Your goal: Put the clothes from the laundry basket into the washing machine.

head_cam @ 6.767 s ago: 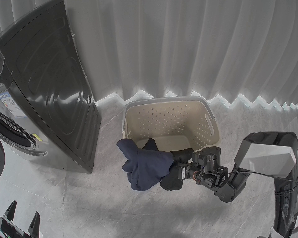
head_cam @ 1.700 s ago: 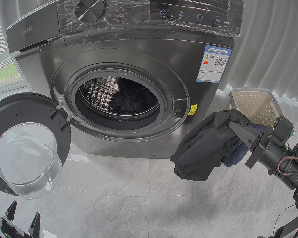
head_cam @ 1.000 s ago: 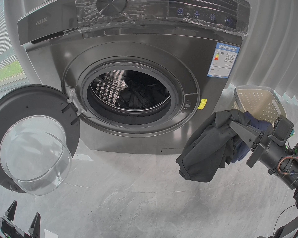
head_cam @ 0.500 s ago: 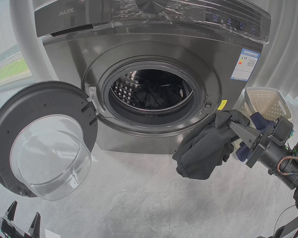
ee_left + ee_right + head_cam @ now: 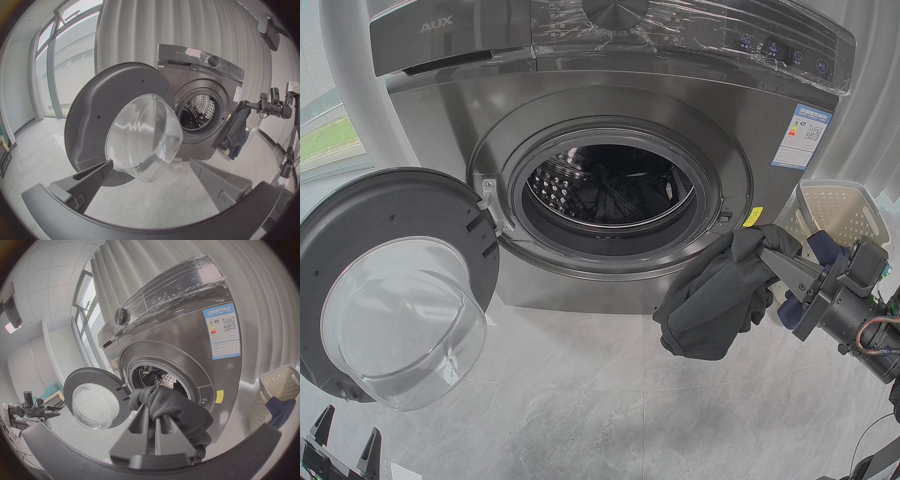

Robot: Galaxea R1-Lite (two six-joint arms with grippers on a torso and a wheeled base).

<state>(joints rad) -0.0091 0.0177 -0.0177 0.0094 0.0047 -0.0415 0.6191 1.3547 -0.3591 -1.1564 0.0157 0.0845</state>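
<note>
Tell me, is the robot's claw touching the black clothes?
Touching. The right wrist view shows the right claw shut on the black garment, with cloth bunched around its tips.

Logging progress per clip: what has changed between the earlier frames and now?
The head view swung from the laundry basket to the washing machine, so most shift is camera motion. The right gripper, which held clothes over the basket, now holds the black garment beside the open drum, jaws shut. Unchanged: door open, dark clothes in the drum, left gripper low and open.
</note>
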